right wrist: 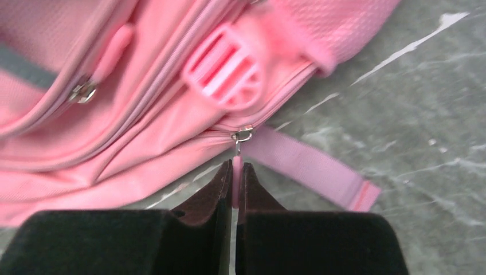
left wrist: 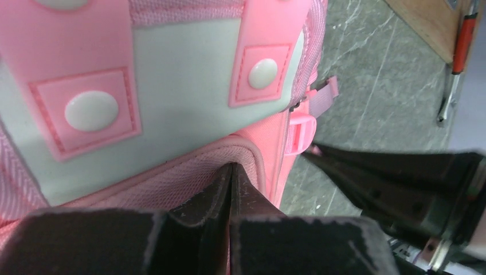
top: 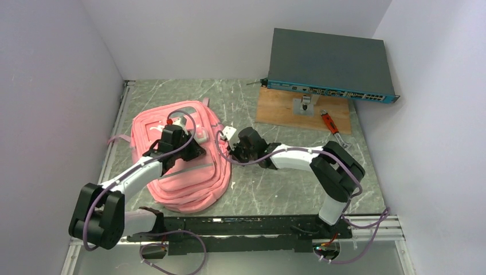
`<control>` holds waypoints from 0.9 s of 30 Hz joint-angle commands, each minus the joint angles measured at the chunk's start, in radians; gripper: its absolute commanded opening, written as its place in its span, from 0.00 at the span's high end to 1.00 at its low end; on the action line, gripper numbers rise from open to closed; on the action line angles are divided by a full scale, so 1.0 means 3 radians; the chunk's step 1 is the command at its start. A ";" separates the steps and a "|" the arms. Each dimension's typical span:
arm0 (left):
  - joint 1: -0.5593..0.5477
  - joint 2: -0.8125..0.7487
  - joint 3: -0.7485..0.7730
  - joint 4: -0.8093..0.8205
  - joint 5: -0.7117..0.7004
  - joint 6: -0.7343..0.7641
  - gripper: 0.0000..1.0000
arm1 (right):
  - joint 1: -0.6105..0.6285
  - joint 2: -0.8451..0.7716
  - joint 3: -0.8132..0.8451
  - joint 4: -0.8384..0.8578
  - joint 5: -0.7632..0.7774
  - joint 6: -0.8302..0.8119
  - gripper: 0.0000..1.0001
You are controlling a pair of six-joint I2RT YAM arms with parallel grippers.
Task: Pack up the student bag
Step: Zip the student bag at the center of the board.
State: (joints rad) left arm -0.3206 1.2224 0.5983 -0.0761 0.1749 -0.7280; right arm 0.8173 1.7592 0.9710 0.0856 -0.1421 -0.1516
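Observation:
The student bag [top: 172,172] is a soft pink backpack lying flat on the marble table, left of centre. My left gripper [top: 193,148] rests on its top; in the left wrist view this gripper [left wrist: 231,172] is shut, its tips against the pink mesh of the bag [left wrist: 189,177] below a grey-green panel with two white studs. My right gripper [top: 234,148] is at the bag's right edge. In the right wrist view it [right wrist: 235,175] is shut on the pink zipper pull [right wrist: 235,165], which hangs from a metal slider [right wrist: 243,136] on the bag's seam.
A grey network switch [top: 329,60] stands at the back right on a wooden board [top: 281,109], with a red-handled tool [top: 330,122] beside it. A loose pink strap [right wrist: 312,169] lies on the table by my right fingers. White walls close in on three sides.

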 commanded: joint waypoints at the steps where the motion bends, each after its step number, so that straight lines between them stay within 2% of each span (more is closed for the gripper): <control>1: 0.0101 0.0175 -0.0001 0.0392 -0.0154 -0.0037 0.92 | 0.0236 -0.0276 -0.0353 -0.0027 0.0047 -0.0020 1.00; 5: 0.0156 0.0138 0.0051 0.0405 -0.0020 0.0017 0.89 | 0.0396 -0.0424 -0.0526 0.0094 0.0121 -0.0096 1.00; 8: 0.0222 0.0029 0.0096 0.0387 0.0277 0.0093 0.80 | 0.0345 -0.0519 -0.0662 0.0322 0.0053 0.0014 1.00; 10: 0.0230 -0.0197 0.0098 0.0293 0.0355 0.0192 0.65 | 0.0200 -0.0553 -0.0698 0.0516 -0.0146 0.0138 1.00; 13: 0.0255 -0.0607 0.0093 -0.0126 0.0303 0.0333 0.38 | -0.0022 -0.0540 -0.0663 0.0647 -0.0447 0.0282 1.00; 15: 0.0281 -0.0878 0.0059 -0.0410 0.0292 0.0400 0.27 | -0.0133 -0.0504 -0.0601 0.0677 -0.0580 0.0321 1.00; 18: 0.0325 -0.1263 -0.0005 -0.0862 0.0290 0.0470 0.19 | -0.0314 -0.0423 -0.0478 0.0673 -0.0749 0.0351 1.00; 22: 0.0352 -0.1778 -0.0052 -0.1460 0.0133 0.0532 0.13 | -0.0514 -0.0299 -0.0251 0.0509 -0.0814 0.0255 1.00; 24: 0.0353 -0.2011 -0.0019 -0.1745 -0.0059 0.0511 0.10 | -0.0603 -0.0242 -0.0139 0.0434 -0.0848 0.0189 1.00; 27: 0.0353 -0.2271 0.0060 -0.2145 -0.0517 0.0273 0.01 | -0.0684 -0.0155 0.0015 0.0339 -0.0871 0.0085 1.00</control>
State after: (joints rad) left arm -0.2218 0.6209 0.5926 -0.5034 0.1925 -0.6033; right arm 0.6525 1.6974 0.8867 0.1890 -0.3878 -0.0780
